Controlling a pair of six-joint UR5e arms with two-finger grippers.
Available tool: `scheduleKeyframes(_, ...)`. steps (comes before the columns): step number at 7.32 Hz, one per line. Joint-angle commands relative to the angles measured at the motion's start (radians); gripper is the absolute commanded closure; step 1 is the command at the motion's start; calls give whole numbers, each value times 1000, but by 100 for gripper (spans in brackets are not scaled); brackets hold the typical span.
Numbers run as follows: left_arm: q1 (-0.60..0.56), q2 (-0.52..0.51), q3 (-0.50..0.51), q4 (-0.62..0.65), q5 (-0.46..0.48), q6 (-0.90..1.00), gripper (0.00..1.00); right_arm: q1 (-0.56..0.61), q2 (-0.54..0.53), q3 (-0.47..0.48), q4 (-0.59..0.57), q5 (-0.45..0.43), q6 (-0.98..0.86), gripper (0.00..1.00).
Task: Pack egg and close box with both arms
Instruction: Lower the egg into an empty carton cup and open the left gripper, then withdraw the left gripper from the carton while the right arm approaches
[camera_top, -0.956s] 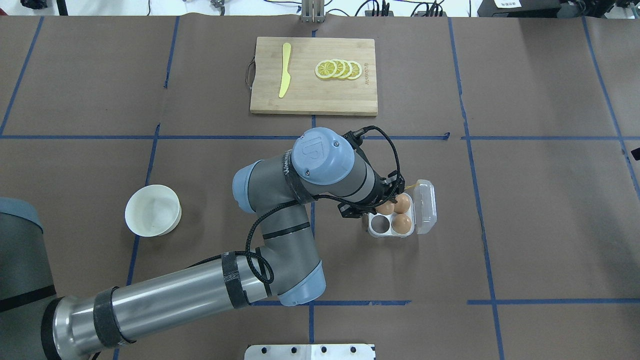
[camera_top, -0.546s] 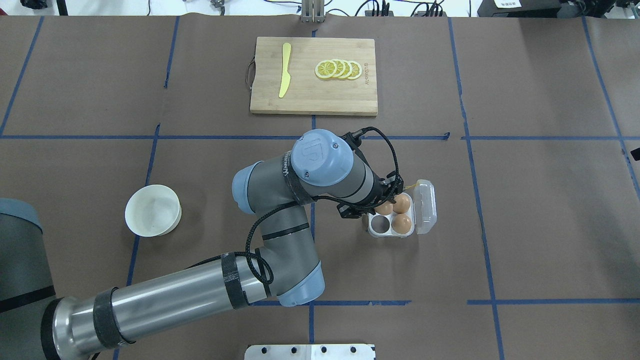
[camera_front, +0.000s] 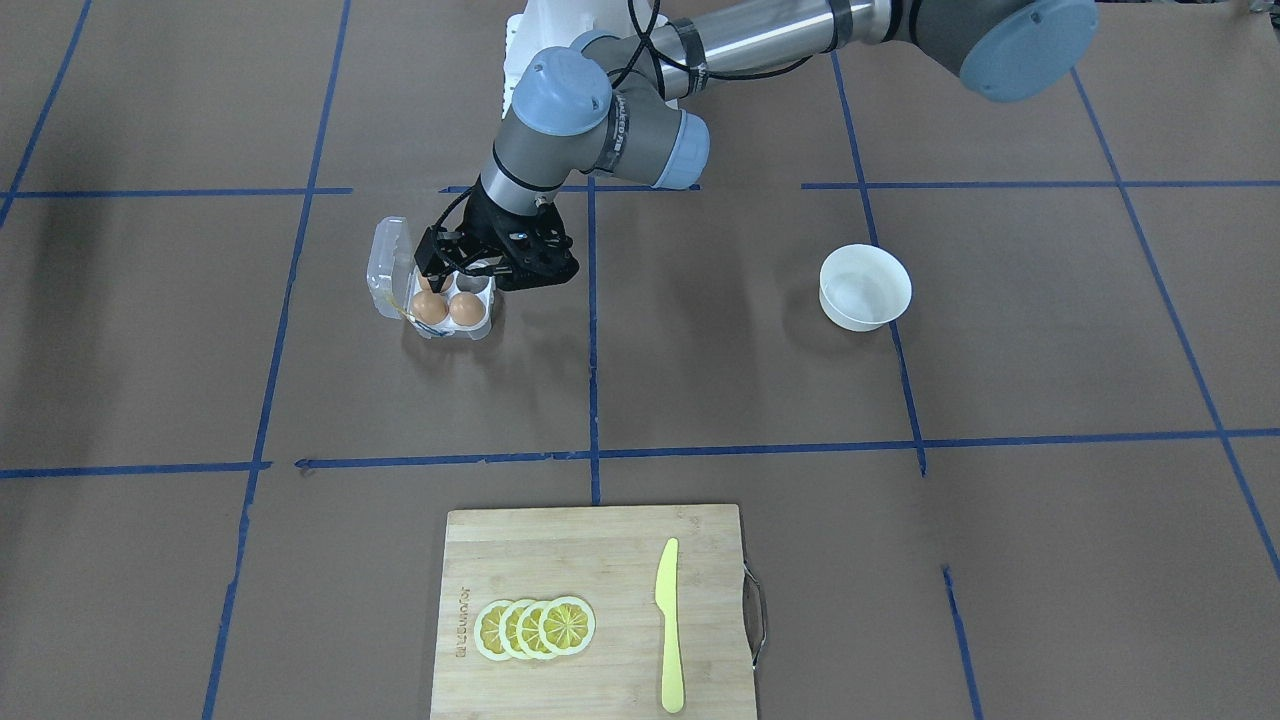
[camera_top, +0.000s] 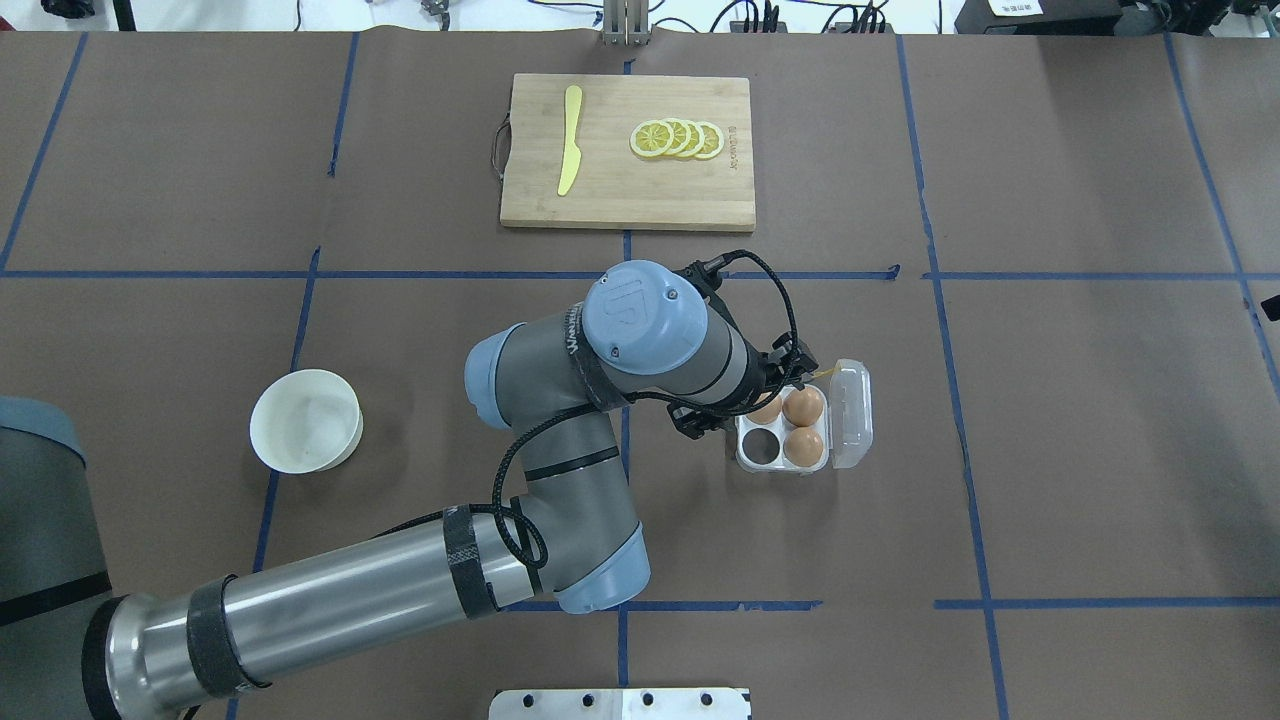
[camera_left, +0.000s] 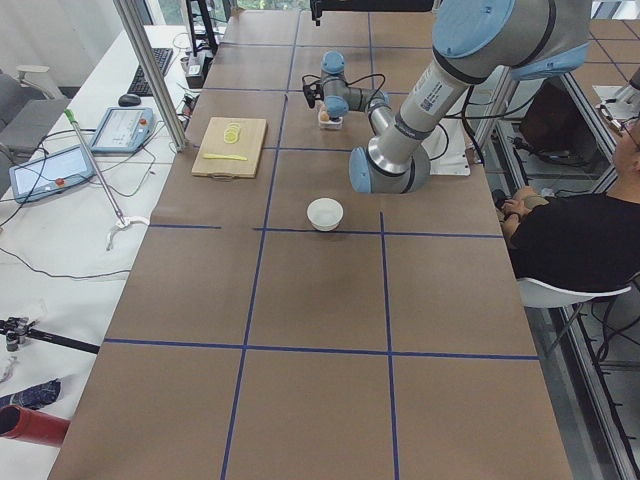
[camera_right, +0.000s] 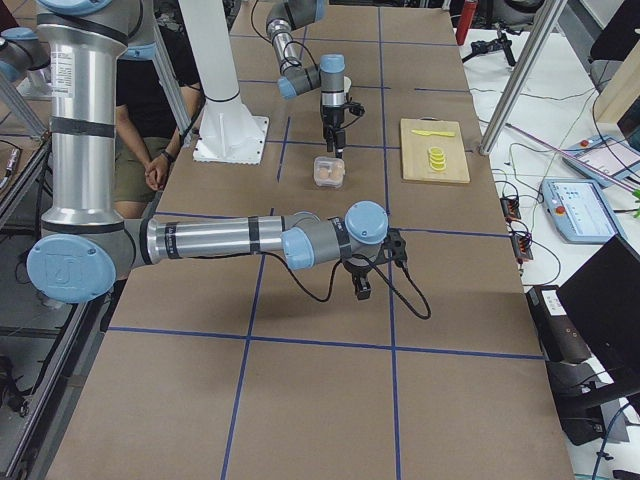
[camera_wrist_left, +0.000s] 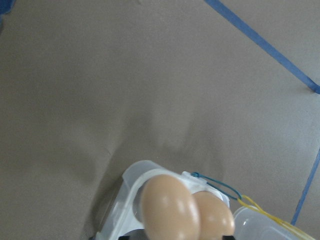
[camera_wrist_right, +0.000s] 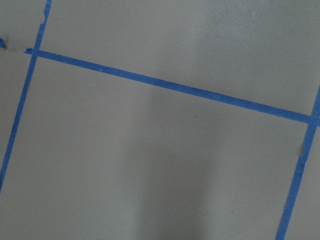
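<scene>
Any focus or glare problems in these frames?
Left wrist view: the nearest egg is soft-edged and out of focus, while the table behind looks sharper. Overhead view: bright glare streak on the left arm, along its silver tube. Right wrist view: only a faint, diffuse shadow on the table.

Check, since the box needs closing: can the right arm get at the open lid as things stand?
Probably yes: the lid lies open on the side of the egg carton away from the left hand, and nothing stands between it and the right hand.
</scene>
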Motion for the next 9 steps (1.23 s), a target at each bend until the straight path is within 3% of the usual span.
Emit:
scheduleKeyframes(1,-26,5,-9,8,2,10,8,-20,5,5,2,0,38,0)
scheduleKeyframes(2,-53,62,-69,20,-3,63,9,-75,15,27,19,-6,167,0)
scheduleKeyframes(4,-139,245,-309,137,-7,266,10,-222,50,56,196,-34,564,0)
scheduleKeyframes(5,-199,367,-439,176,-18,375,11,-335,87,56,314,-113,784,0)
scheduleKeyframes(6,-283,430,-478,172,-104,460,12,-453,138,57,398,-192,1004,0)
scheduleKeyframes(9,-453,465,-480,167,-225,582,12,-764,286,106,410,-430,1310,0)
